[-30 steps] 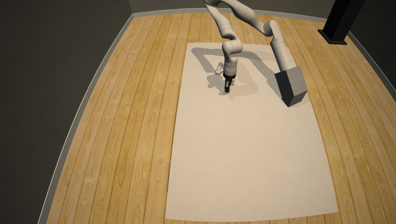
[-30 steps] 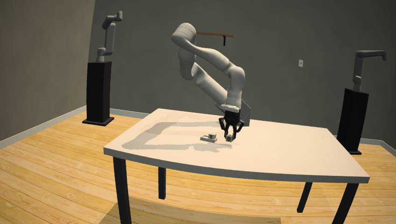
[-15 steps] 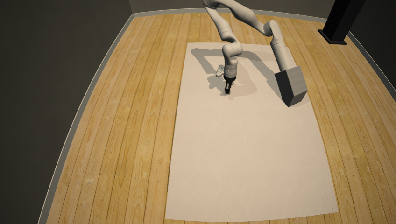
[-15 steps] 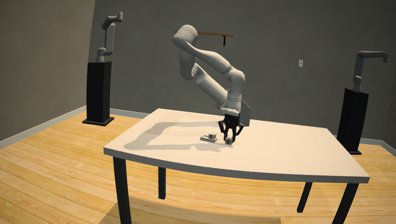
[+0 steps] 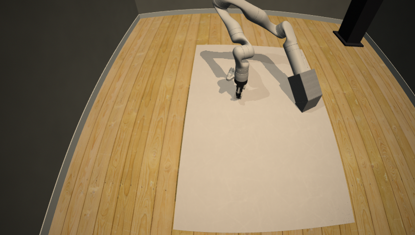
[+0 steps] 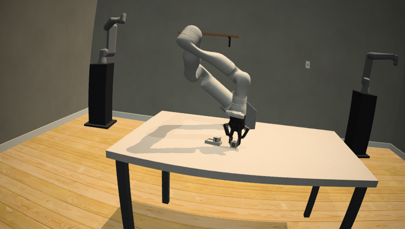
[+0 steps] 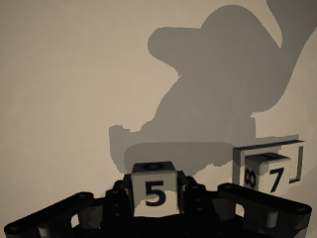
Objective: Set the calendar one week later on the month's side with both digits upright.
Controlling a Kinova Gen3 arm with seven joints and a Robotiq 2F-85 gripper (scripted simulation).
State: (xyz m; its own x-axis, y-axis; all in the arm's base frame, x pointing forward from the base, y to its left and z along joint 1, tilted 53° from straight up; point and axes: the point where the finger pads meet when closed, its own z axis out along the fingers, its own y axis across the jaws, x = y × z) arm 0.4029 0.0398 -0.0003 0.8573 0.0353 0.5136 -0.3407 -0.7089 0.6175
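My gripper [image 6: 234, 142] is shut on a white digit cube [image 7: 155, 192] and holds it at or just above the table top, right of the tray. In the wrist view the cube's upper face reads 5; in the exterior view its side [image 6: 233, 144] reads 0. The small grey calendar tray [image 6: 213, 142] lies flat on the table. A second cube [image 7: 271, 175] stands in the tray's right part, showing 7 on top and 8 on a side. The tray also shows in the top view [image 5: 230, 74], partly behind my wrist. The gripper in that view [image 5: 238, 94] points down.
My arm's grey base block [image 5: 305, 88] stands on the table to the right of the tray. Black pedestals with other arms [image 6: 100, 93] [image 6: 360, 124] stand on the floor beyond the table.
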